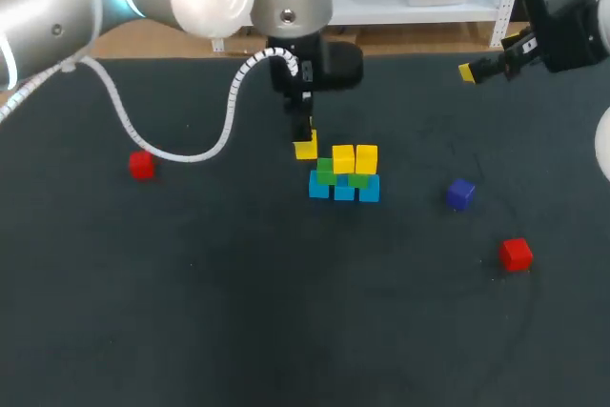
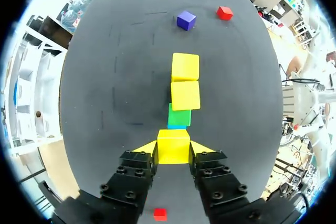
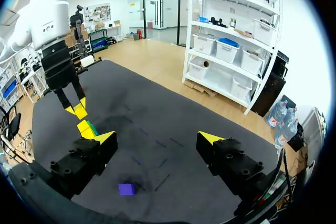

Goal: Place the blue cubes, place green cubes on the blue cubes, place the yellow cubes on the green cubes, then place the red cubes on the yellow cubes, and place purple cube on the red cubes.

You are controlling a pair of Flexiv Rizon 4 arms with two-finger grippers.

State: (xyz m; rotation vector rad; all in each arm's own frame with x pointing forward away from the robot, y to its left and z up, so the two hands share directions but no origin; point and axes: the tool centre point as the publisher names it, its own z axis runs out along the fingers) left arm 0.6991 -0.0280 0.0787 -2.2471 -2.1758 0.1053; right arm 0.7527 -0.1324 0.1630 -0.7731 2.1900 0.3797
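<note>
Bearing stacked cubes [image 1: 344,174], dark table [image 1: 191,312] (scuffed)

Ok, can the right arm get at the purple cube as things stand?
Probably yes: the right gripper is open and empty, and the purple cube sits alone on its side of the table, apart from the stack.

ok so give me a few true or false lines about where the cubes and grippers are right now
1. The left gripper is shut on a yellow cube. True.
2. The purple cube tops the stack. False: it lies alone on the table, apart from the stack.
3. Two other yellow cubes sit on the green cubes. True.
4. The right gripper is shut on something. False: it is open, with nothing between its fingers.
</note>
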